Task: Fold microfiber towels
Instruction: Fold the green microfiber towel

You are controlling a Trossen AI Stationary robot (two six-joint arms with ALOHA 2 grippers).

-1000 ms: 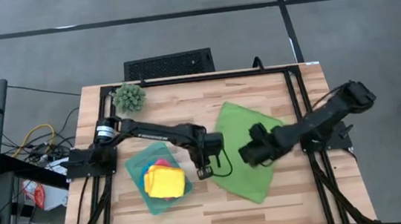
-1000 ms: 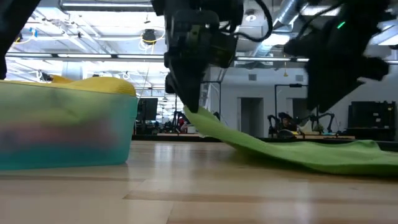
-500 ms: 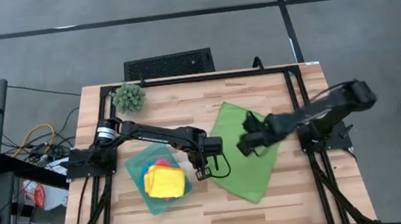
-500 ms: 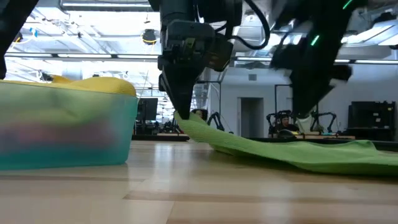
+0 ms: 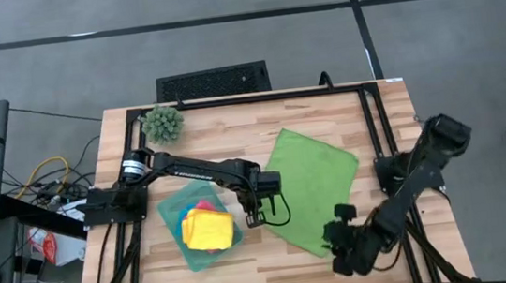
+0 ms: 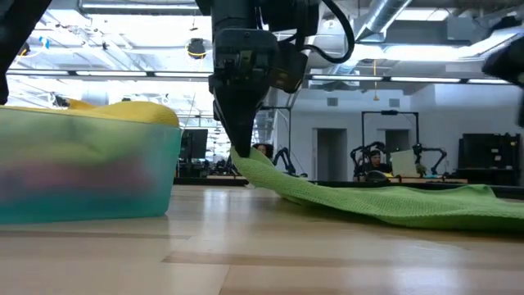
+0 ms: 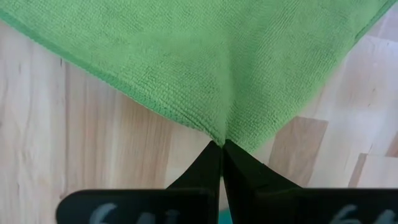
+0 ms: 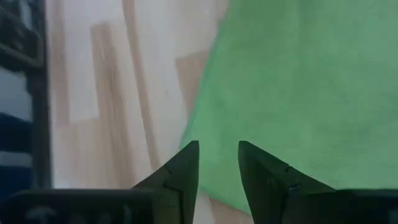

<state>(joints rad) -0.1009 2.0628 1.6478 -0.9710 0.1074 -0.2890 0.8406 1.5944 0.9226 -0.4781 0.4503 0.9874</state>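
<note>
With my left end effector pinching the green towel corner and my right end effector narrowly parted above its near corner, a misaligned descent risks grabbing only table.

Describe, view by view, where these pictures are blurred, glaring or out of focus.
Low view: ceiling lights glare; the teal tray up close is soft, and a dark arm at the right edge is smeared. Left wrist view: crisp weave on the green towel, pinched in the shut left hand. Right wrist view: the towel and table look soft beyond the open right hand.
</note>
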